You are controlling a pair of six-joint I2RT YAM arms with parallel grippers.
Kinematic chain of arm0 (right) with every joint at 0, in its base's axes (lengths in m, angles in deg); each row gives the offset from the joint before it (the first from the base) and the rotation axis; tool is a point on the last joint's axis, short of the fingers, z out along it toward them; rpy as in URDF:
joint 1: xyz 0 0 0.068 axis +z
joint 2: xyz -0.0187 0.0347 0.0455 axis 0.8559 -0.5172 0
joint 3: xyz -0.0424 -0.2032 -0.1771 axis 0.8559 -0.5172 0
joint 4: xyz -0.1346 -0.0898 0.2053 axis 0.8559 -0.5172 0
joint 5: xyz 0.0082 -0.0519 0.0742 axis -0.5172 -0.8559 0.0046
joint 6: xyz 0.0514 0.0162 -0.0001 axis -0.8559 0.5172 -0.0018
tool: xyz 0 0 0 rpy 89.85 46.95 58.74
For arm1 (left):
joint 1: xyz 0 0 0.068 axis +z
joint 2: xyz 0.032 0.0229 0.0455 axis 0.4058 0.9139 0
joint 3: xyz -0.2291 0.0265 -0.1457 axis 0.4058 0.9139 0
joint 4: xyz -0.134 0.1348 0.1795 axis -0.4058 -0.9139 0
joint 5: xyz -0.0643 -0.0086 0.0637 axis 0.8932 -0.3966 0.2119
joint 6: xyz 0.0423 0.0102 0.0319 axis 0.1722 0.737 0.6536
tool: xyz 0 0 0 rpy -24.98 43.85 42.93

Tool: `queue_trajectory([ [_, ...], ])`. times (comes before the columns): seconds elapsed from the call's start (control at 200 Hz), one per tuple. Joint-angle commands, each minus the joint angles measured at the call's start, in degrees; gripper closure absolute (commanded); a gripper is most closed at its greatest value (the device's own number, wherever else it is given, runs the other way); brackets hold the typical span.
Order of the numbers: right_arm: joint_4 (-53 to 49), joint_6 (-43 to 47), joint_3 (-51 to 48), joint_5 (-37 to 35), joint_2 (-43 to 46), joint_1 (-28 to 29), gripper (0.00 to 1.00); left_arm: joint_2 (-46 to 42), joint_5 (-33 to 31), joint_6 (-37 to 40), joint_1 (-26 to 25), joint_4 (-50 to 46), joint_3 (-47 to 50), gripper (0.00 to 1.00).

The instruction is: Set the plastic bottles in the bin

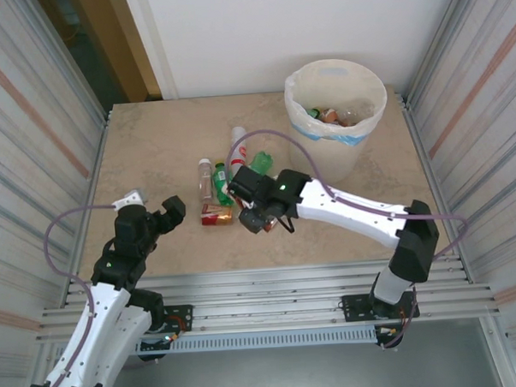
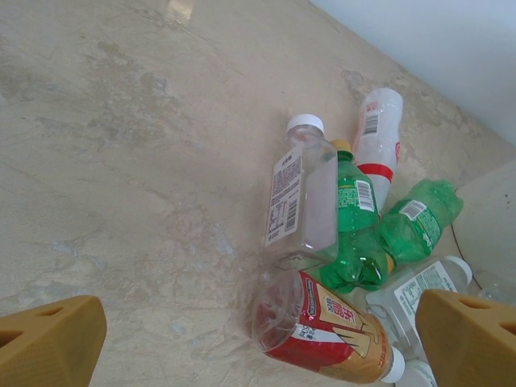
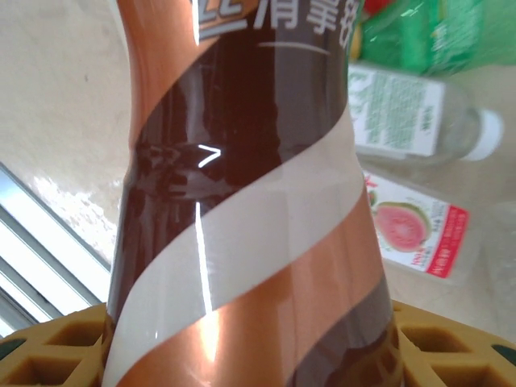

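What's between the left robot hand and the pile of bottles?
Nothing, just bare table between the open left gripper and the bottles, seen in the top and left wrist views.

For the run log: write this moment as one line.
left gripper open, near bottle pile | right gripper shut on brown bottle | bin holds some bottles

beige marbled tabletop (image 1: 153, 155) w/ small plastic bottles (image 1: 206, 180) lying on their sides mid-table, all bunched up: clear white-capped bottle (image 2: 302, 193), two green bottles (image 2: 355, 218), white red-banded bottle (image 2: 377, 137), red/gold-label bottle (image 2: 322, 326). round cream plastic bin (image 1: 346, 160) stands far-right corner
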Motion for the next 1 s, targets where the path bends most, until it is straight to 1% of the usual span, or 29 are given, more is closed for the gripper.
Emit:
queue_trajectory([
  [0.0,-2.2,-2.3,4.0,-2.2,4.8,-2.8,0.78,0.7,4.3,1.8,0.6,2.8,-1.2,0.01],
  [0.09,-1.7,-2.3,5.8,-3.9,7.8,-5.1,0.78,1.9,8.9,0.8,0.4,4.3,-0.4,0.01],
  [0.17,-0.8,-2.2,7.0,-4.2,10.0,-7.5,0.78,2.7,10.6,0.4,-0.8,4.6,0.0,0.01],
  [0.301,1.6,-2.0,7.9,-3.9,13.6,-13.3,0.78,2.9,8.4,1.0,-5.7,5.3,0.5,0.01],
  [0.376,3.3,-2.2,8.8,-2.6,15.1,-17.5,0.78,3.5,6.3,1.8,-9.9,6.1,0.8,0.01],
  [0.481,6.3,-1.9,10.5,1.8,16.2,-24.2,0.78,5.8,1.9,3.2,-16.8,5.9,1.0,0.01],
  [0.546,7.3,-1.9,12.2,4.1,15.5,-28.7,0.78,8.2,-0.7,3.0,-21.5,5.1,1.2,0.01],
  [0.621,7.5,-1.9,15.0,6.0,14.0,-32.7,0.79,11.1,-5.7,2.4,-26.7,2.5,0.4,0.01],
  [0.726,7.5,-0.9,18.6,8.0,11.7,-36.9,0.78,14.2,-11.5,1.7,-31.6,-0.7,-1.4,0.01],
  [0.811,6.8,-0.3,22.7,9.0,9.0,-40.2,0.77,15.8,-13.2,1.4,-33.2,-0.1,-1.8,0.01],
  [0.992,5.3,-0.1,30.5,14.2,1.3,-47.0,0.78,18.9,-11.3,0.9,-33.3,4.2,-1.4,0.01],
])
